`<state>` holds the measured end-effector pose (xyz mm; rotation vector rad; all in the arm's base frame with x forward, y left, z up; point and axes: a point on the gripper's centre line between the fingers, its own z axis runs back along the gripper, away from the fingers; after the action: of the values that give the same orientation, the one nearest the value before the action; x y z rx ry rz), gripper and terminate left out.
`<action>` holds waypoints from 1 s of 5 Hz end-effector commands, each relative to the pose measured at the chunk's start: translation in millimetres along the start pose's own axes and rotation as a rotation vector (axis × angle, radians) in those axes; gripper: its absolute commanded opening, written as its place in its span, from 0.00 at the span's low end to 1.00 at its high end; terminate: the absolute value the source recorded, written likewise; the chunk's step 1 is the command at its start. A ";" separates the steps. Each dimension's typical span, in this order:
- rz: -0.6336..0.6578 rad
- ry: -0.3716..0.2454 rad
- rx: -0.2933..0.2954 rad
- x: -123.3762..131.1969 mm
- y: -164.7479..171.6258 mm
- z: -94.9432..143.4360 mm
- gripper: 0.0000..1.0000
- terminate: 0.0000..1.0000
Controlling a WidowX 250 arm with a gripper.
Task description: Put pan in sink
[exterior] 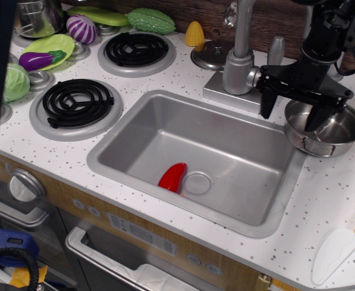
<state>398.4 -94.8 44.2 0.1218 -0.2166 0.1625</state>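
Observation:
The pan is a small shiny steel pan standing upright on the white counter just right of the sink, a grey basin. My black gripper hangs open over the pan's left rim. One finger is outside the pan over the sink's right edge, and the other finger is inside the pan. The fingers hold nothing.
A red toy pepper lies in the sink by the drain. The faucet stands behind the sink, with a steel lid beside it. Burners and toy vegetables are at the left, a white spatula at the right. A dark blur covers the left edge.

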 end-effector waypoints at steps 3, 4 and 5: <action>0.055 -0.105 -0.109 14.2 12.4 -21.2 1.00 0.00; 0.063 -0.084 -0.106 17.5 13.6 -16.2 0.00 0.00; 0.059 -0.071 -0.105 16.5 12.2 -11.0 0.00 0.00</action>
<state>395.2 -74.6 12.6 0.0525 -0.1825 0.1847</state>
